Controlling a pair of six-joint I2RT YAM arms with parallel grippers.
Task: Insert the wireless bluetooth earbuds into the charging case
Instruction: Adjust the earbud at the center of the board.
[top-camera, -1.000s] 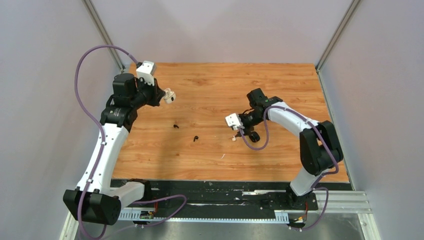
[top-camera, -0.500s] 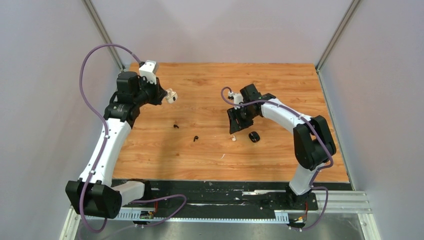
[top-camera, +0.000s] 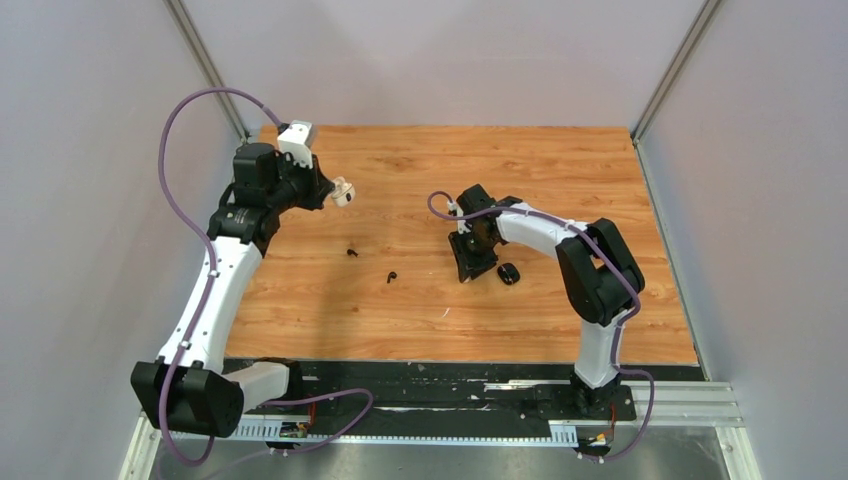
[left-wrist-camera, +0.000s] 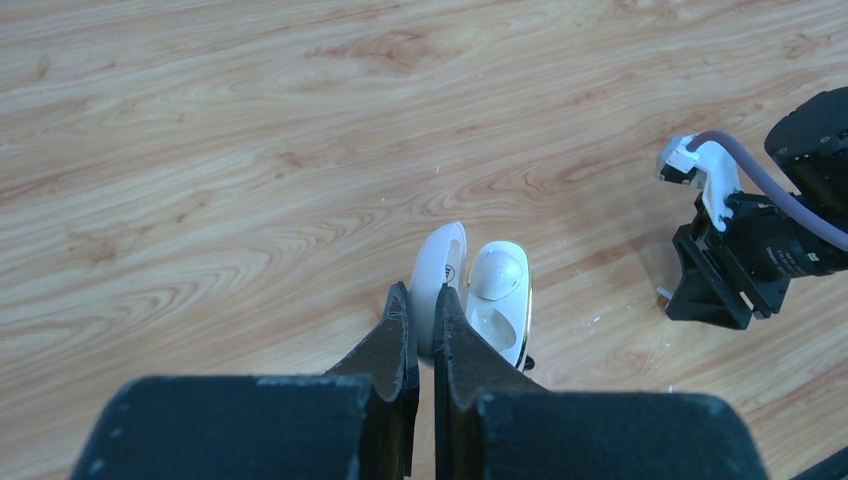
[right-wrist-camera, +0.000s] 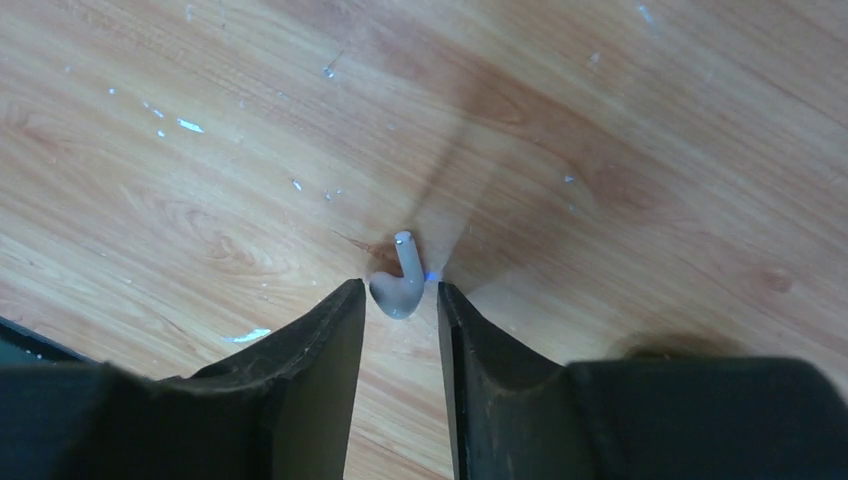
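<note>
My left gripper (left-wrist-camera: 420, 298) is shut on the lid of an open white charging case (left-wrist-camera: 470, 300), held above the table at the far left (top-camera: 343, 192). A rounded white earbud seems to sit in the case's upper well, and the lower well looks empty. In the right wrist view a white earbud (right-wrist-camera: 404, 262) lies on the wood, its bulb between the tips of my right gripper (right-wrist-camera: 400, 288). The jaws are open, with a small gap on each side of the bud. Two black earbuds (top-camera: 352, 252) (top-camera: 390, 277) lie mid-table.
A black oval case (top-camera: 509, 273) rests just right of my right gripper (top-camera: 466, 264). White specks dot the wooden table (top-camera: 560, 170). Grey walls close in on the left, right and back. My right arm's wrist (left-wrist-camera: 750, 260) shows in the left wrist view.
My right arm has come down, its wrist turned over the white earbud, and its jaws have narrowed. The left arm shifted slightly with the case, then held still.
</note>
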